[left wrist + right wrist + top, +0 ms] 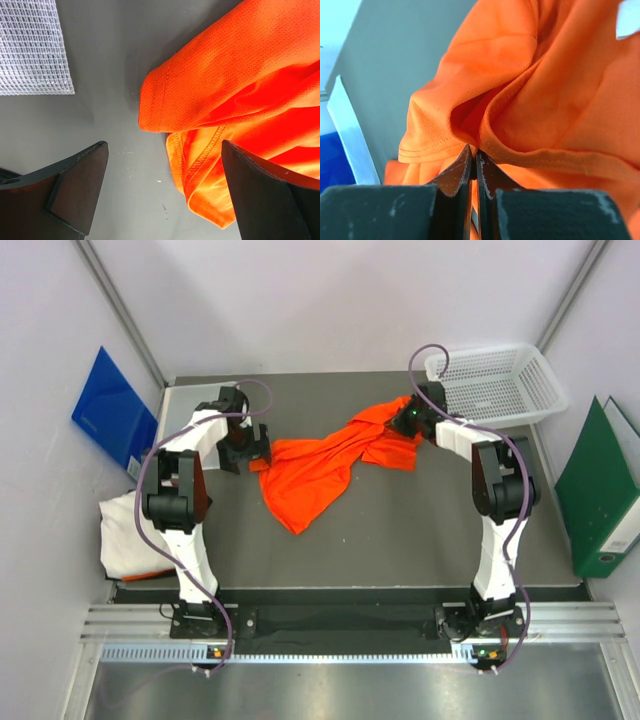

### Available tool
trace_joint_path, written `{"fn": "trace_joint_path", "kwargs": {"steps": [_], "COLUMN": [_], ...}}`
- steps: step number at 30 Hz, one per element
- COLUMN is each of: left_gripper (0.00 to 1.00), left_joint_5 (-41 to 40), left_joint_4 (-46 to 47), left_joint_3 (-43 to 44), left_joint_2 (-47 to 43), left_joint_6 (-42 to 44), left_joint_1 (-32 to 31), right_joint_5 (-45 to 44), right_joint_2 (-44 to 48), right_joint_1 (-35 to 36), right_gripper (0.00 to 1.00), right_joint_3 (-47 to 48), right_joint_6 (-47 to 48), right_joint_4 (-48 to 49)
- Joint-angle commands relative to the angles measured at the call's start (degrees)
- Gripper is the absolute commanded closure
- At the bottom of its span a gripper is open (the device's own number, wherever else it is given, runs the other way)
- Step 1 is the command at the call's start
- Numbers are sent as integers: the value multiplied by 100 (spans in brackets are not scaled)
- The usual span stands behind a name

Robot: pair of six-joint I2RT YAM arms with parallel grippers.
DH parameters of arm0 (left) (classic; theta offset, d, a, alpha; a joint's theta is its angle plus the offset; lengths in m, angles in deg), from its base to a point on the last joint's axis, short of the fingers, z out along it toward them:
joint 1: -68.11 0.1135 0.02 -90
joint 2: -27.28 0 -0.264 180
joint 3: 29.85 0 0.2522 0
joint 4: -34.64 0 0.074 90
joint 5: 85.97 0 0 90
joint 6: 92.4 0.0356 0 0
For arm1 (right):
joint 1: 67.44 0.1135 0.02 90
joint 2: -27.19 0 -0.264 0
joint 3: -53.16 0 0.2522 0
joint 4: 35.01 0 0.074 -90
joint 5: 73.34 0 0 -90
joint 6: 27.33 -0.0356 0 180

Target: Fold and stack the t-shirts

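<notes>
1. Grey worktop (420, 530) between pale walls, with a basket (500, 385) in the upper right of the frame.
2. Orange t-shirt (320, 470) lies crumpled and drawn out across the centre, unfolded.
3. White t-shirt (125, 535) sits folded on a stack at the left edge of the frame, apart from the orange one.
4. Right claw (472, 150) is clenched on a fold at the orange t-shirt's upper right end.
5. Left claw (164, 150) stands released over the hem at its left end, gripping nothing.
6. Assessment: late stage. The orange garment is not folded but others are stacked; spreading it flat likely comes first.
</notes>
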Motion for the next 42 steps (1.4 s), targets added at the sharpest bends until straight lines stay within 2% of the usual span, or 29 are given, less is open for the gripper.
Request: {"fn": "trace_joint_path", "kwargs": {"steps": [1,8,16,28,31,32,34,35,37,42], "left_gripper": [1,1,1,1,1,1,1,1,1,1], "left_joint_5": [-75,-48,-57,48,22,31,22,31,48,75], "left_joint_4": [44,71,97,220,220,203,194,203,203,229], "left_joint_3": [31,66,-22,-163,-128,-110,-101,-110,-101,-110], "left_joint_2": [-270,-226,-252,-244,-226,-217,-200,-200,-182,-156], "left_joint_6": [61,43,61,8,43,43,43,52,34,25], "left_joint_1": [-13,-13,-13,-13,-13,-13,-13,-13,-13,-21], "right_joint_5": [-32,4,38,-31,-102,-128,-259,-312,-487,-630], "right_joint_2": [713,1223,1382,2287,2401,2480,2742,2831,3016,3078], "right_joint_1": [94,85,94,190,190,208,199,208,208,182], "right_gripper": [97,99,99,99,72,53,37,25,20,22], "right_joint_3": [245,218,473,-1548,-1697,-1741,-1759,-1759,-1751,-1768], "right_joint_6": [185,281,510,1177,1344,1380,1371,1345,1310,1178], "right_joint_4": [-377,-702,-1247,-2003,-2135,-2109,-2030,-2004,-1986,-1863]}}
